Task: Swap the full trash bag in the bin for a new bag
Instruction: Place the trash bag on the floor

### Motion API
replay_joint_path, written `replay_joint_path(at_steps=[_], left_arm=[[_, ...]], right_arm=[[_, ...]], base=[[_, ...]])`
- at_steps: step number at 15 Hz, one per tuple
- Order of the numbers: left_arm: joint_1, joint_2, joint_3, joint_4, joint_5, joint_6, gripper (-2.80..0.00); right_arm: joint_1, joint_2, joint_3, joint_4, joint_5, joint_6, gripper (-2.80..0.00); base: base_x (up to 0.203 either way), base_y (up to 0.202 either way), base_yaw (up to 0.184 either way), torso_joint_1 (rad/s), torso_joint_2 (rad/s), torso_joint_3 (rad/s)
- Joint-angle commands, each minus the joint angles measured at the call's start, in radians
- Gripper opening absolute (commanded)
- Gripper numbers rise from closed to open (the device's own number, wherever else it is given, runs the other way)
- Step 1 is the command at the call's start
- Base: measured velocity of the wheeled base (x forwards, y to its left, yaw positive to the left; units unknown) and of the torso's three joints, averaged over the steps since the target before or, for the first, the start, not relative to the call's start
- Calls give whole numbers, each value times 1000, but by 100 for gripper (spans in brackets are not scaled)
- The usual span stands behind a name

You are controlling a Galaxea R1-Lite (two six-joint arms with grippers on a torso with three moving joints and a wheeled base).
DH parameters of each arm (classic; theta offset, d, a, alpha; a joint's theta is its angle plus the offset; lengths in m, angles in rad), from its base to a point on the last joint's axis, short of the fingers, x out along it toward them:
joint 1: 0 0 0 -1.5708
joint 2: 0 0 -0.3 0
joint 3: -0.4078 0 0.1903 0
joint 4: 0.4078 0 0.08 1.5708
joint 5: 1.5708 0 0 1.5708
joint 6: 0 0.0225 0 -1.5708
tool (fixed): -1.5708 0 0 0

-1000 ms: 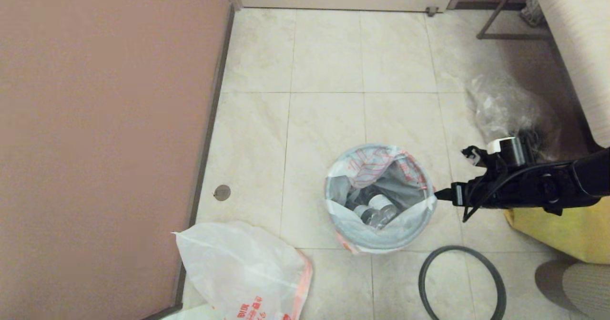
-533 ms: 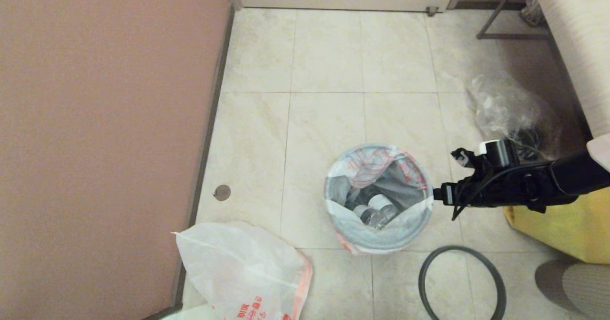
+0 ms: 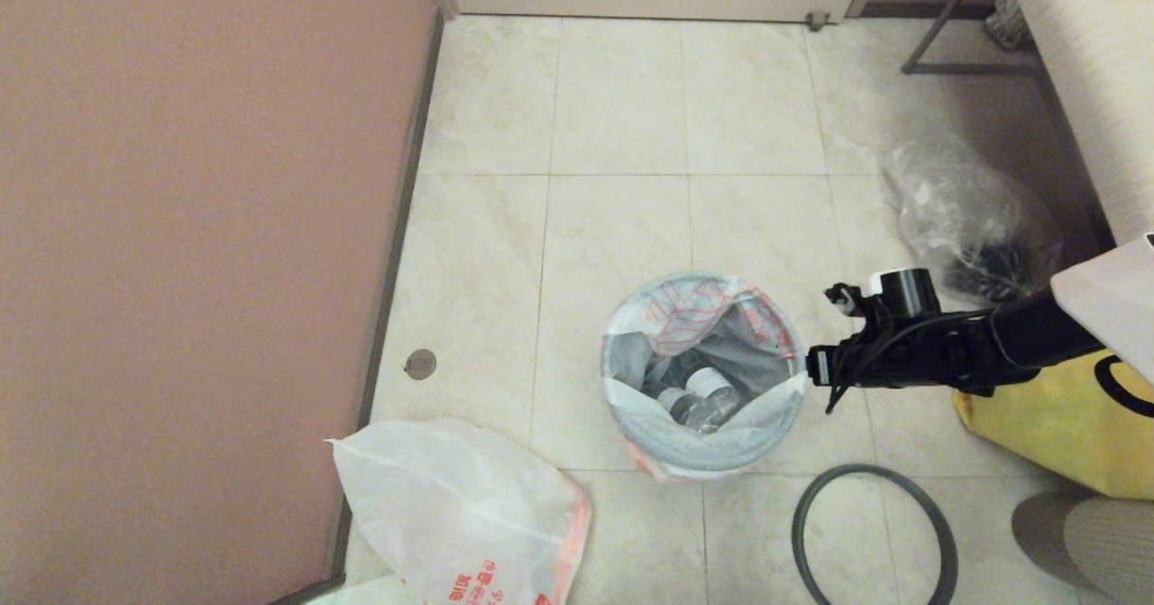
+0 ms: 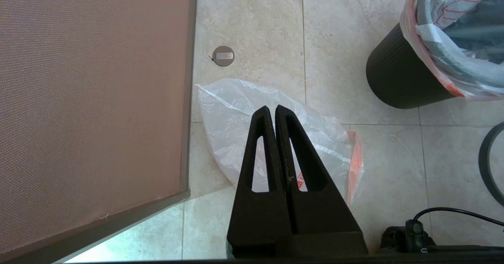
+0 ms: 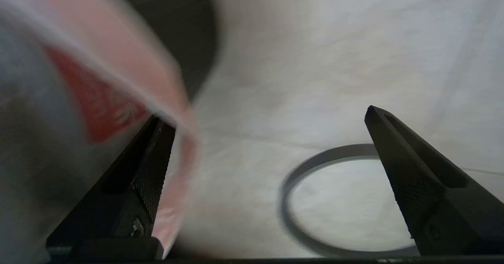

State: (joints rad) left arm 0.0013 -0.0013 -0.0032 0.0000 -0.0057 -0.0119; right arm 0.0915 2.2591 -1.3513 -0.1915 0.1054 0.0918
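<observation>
Full trash bag (image 3: 703,380): you see it seated in the bin (image 4: 397,79), mid floor, pink rim folded over the edge
Right gripper (image 3: 805,376): at the bag's right rim, fingers wide apart, pink edge just beside one finger
Hoop (image 3: 873,533): on the floor, near-right of the bin
New bag (image 3: 460,515): near-left, by the wall
Left gripper (image 4: 271,112): parked over the new bag, fingers together

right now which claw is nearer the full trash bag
Right. The right claw is open at the bag's edge on the bin's right side. The left claw is shut and hangs apart from the full trash bag, over the new bag.
</observation>
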Motion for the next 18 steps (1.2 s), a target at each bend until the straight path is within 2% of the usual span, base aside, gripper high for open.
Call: replay_joint_path(at_steps=[1, 4, 7, 9, 13, 14, 18], left_arm=[[0, 1, 0, 0, 0, 0, -280], [0, 1, 0, 0, 0, 0, -280], [0, 1, 0, 0, 0, 0, -280], [0, 1, 0, 0, 0, 0, -280], [0, 1, 0, 0, 0, 0, -280], [0, 1, 0, 0, 0, 0, -280], [0, 1, 0, 0, 0, 0, -280]], right_arm=[[13, 48, -49, 2, -93, -7, 0], [28, 65, -73, 1, -226, -15, 0], [39, 62, -74, -3, -409, 4, 0], [39, 25, -65, 4, -439, 91, 0], [51, -28, -1, 4, -444, 142, 0], [63, -37, 6, 6, -443, 166, -280], [100, -41, 9, 6, -444, 192, -280]], base=[[0, 0, 0, 0, 0, 0], [0, 0, 0, 0, 0, 0], [0, 0, 0, 0, 0, 0], [0, 0, 0, 0, 0, 0], [0, 0, 0, 0, 0, 0], [0, 0, 0, 0, 0, 0], [0, 0, 0, 0, 0, 0]])
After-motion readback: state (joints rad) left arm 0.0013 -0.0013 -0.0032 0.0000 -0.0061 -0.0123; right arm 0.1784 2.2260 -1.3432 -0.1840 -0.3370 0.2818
